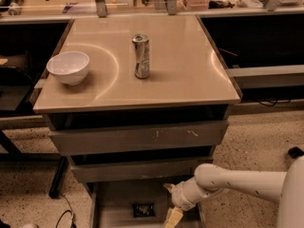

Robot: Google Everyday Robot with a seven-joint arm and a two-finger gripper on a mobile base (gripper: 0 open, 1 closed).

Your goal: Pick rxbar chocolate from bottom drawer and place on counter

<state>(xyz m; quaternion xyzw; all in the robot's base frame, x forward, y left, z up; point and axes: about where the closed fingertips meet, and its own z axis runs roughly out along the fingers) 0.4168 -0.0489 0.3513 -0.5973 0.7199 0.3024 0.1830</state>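
The rxbar chocolate is a small flat black bar lying on the grey floor of the open bottom drawer, near its middle. My gripper is at the end of the white arm that comes in from the right. It hangs low over the drawer's right part, just right of the bar and not touching it. Its pale fingers stand apart and hold nothing. The beige counter caps the drawer unit above.
A silver drink can stands upright at the middle of the counter and a white bowl sits at its left. The two upper grey drawers are shut. Dark shelving flanks the unit on both sides; cables lie on the floor at left.
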